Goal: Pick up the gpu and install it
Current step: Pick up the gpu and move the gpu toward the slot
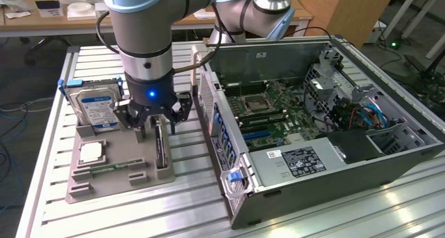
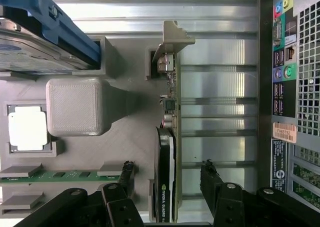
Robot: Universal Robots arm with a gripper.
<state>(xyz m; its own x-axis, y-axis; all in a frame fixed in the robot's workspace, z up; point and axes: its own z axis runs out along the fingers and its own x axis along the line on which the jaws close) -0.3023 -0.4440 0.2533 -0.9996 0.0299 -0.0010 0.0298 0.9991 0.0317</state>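
The gripper (image 2: 167,166) is hanging spread astride the gpu (image 2: 163,189) standing on edge, which is likely handling as stiff, light and fragile, best pinched across its flat faces.

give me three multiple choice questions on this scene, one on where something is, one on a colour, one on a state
1. Where is the thin black gpu card with the green board edge?
A) on edge in the grey plastic holder
B) lifted in mid-air
C) flat on the floor

2. What colour is the bracket around the silver hard drive?
A) red
B) blue
C) yellow

3. How does the black gripper stand?
A) shut on the card
B) shut on the drive
C) open, one finger on each side of the card

Answers: 1 A, it stands in the holder's slot; 2 B, its frame is blue; 3 C, gaps separate the fingers from the card.
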